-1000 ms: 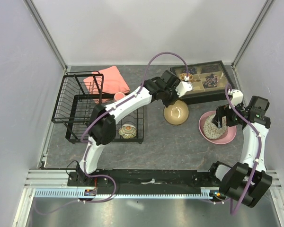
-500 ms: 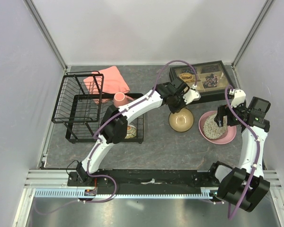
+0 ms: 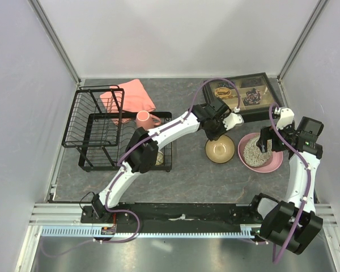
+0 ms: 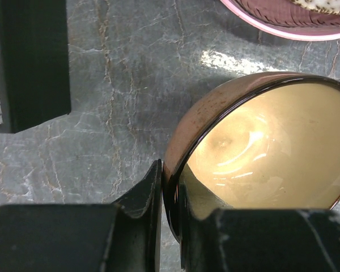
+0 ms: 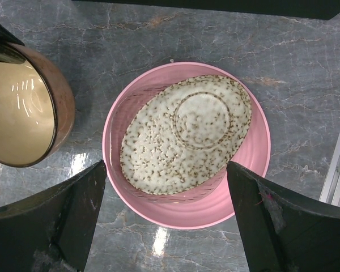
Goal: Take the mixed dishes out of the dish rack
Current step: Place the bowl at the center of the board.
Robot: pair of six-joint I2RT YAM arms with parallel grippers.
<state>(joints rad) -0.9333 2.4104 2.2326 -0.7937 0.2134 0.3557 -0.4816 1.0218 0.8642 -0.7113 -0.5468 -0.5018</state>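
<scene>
Shifted right, the brown bowl (image 4: 260,153), rim cropped, seems pinched by left tool (image 4: 169,192).

left-wrist view: glossy brown round bowl with cream inside (image 4: 260,153), near rim hidden by left gripper (image 4: 169,195) fingers, right side cut by frame; pink round basin (image 4: 283,29) beyond the bowl cut off at top; top view: one dish in black wire dish rack (image 3: 93,113), left of the bowl, mostly hidden behind arm elbow; trinkets in black compartmented tray (image 3: 255,115) behind the bowl too small to tell

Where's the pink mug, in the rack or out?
In. The pink mug stands upside down on the rack's flat base, at its back edge, beside the tall basket section.
</scene>
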